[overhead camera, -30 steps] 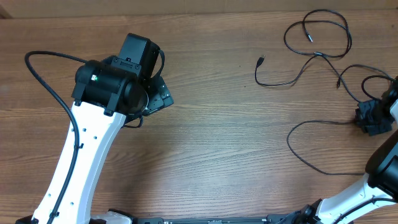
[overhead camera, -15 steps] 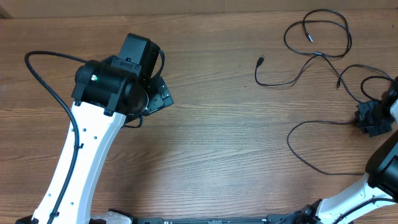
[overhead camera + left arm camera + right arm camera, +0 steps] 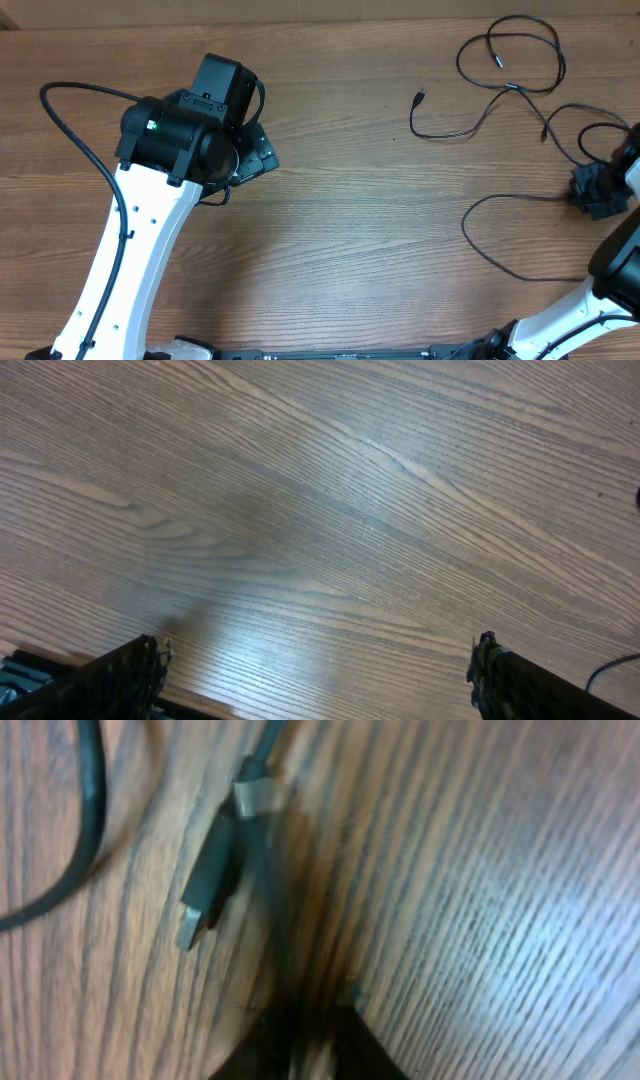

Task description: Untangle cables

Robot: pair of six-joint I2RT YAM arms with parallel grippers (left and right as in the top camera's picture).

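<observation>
Thin black cables (image 3: 510,90) lie in loops at the table's far right; one loose plug end (image 3: 420,97) points toward the middle. My right gripper (image 3: 598,190) sits at the right edge, shut on a black cable (image 3: 262,910) that runs up from between its fingers (image 3: 300,1030). A taped joint (image 3: 258,795) and a flat plug (image 3: 205,880) lie just ahead of it on the wood. My left gripper (image 3: 262,150) is open and empty over bare wood (image 3: 320,670), far left of the cables.
A long cable loop (image 3: 480,240) curves across the wood in front of my right gripper. A bit of cable (image 3: 612,668) shows at the lower right of the left wrist view. The left arm's own black hose (image 3: 80,140) arcs at the far left.
</observation>
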